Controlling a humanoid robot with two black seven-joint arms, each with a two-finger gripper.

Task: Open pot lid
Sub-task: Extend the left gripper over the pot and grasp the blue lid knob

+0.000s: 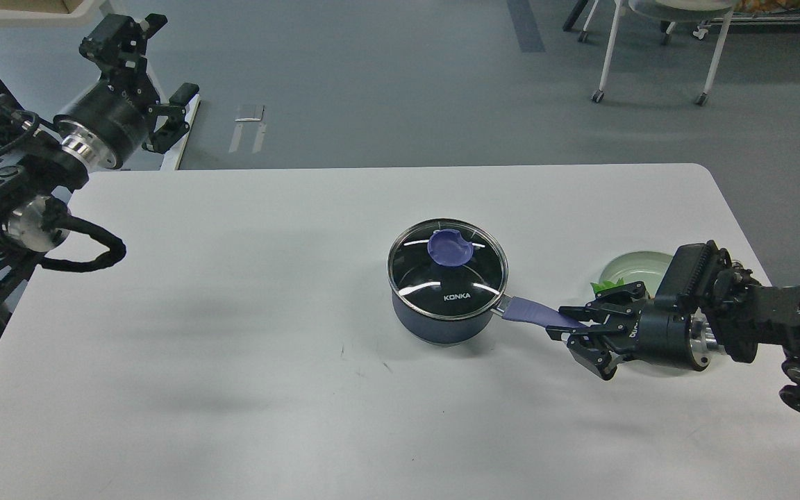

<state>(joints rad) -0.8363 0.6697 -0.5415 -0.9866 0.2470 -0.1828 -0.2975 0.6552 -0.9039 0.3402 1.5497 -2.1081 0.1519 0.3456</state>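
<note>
Since the lid (448, 263) sits on the pot (444, 321), nothing's opened; right gripper (576, 332) at 3 o'clock straddles the handle (537, 314), grip unclear, left gripper (164, 76) spread, empty.

Views: one, head view only; no second view, so no shared part.
Vantage: high, from the robot's head, above the near edge of the white table (247, 389).
Facing: forward and down, toward 12 o'clock.
Range: moderate; the table fills the lower frame, grey floor (400, 90) beyond.
Arm entry: left arm (32, 173) from 9–10 o'clock, right arm (768, 326) from 3–4 o'clock.
</note>
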